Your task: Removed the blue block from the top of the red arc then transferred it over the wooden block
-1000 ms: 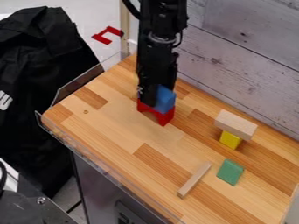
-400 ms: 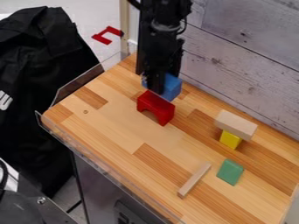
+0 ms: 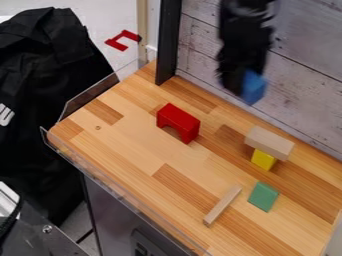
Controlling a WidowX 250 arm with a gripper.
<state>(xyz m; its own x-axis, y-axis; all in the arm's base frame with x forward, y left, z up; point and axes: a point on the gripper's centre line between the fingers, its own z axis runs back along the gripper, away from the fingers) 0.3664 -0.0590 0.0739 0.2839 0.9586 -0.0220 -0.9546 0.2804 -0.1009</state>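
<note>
Blue block held aloft by the wall, red arch bare on top

In the foreground, below the desk (image 3: 123, 157), is a grey cabinet (image 3: 120, 215). A clear guard (image 3: 113, 182) runs along the desk's near long edge. On the desktop, towards that edge, a thin wooden stick (image 3: 222, 205) lies flat at a slant. Just beside it, to the right, is a green block (image 3: 263, 196), the two apart from each other.

Farther back, close to the edge by the wall, a yellow block (image 3: 263, 159) carries the wooden block (image 3: 270, 142), which lies lengthwise across it and overhangs it. The top of the wooden block has nothing on it. Well apart from that pair, towards the left end of the desk, the red arch (image 3: 178, 123) stands upright, its opening turned to the near edge and its top bare.

The gripper (image 3: 245, 86) hangs in front of the plank wall (image 3: 294, 65), its fingers closed on the blue block (image 3: 254, 87). The block is in the air, up and slightly left of the wooden block as seen here, and touches neither it nor the red arch. The arm and gripper are blurred.

A black post (image 3: 168, 45) rises at the desk's far left corner. Beyond the left end are black cloth (image 3: 47, 110) and, over a pale floor (image 3: 100, 20), an angular red piece (image 3: 123, 36).
</note>
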